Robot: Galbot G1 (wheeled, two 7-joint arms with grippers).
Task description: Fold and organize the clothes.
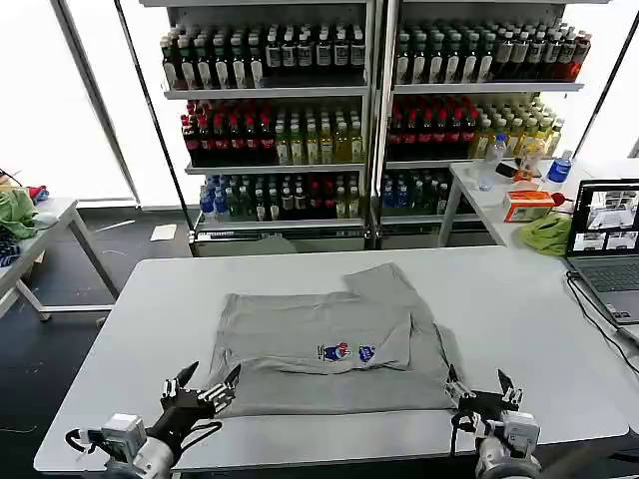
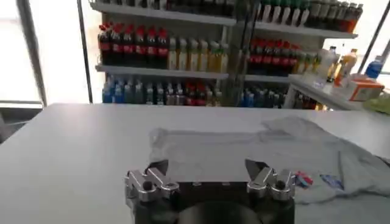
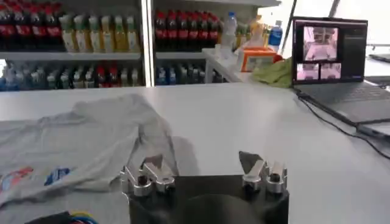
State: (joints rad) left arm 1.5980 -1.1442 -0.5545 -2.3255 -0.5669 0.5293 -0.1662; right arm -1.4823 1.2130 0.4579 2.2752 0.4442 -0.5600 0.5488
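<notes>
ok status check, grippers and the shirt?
Left gripper open, at shirt's near-left corner. Right gripper open, at near-right corner. Grey T-shirt partly folded on the table, not gripped. Laptop at far right, clear of the shirt.

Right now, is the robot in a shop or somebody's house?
Probably a test room set up like a shop: shelves of drink bottles stand behind the table, and a laptop sits beside the grey T-shirt.
</notes>
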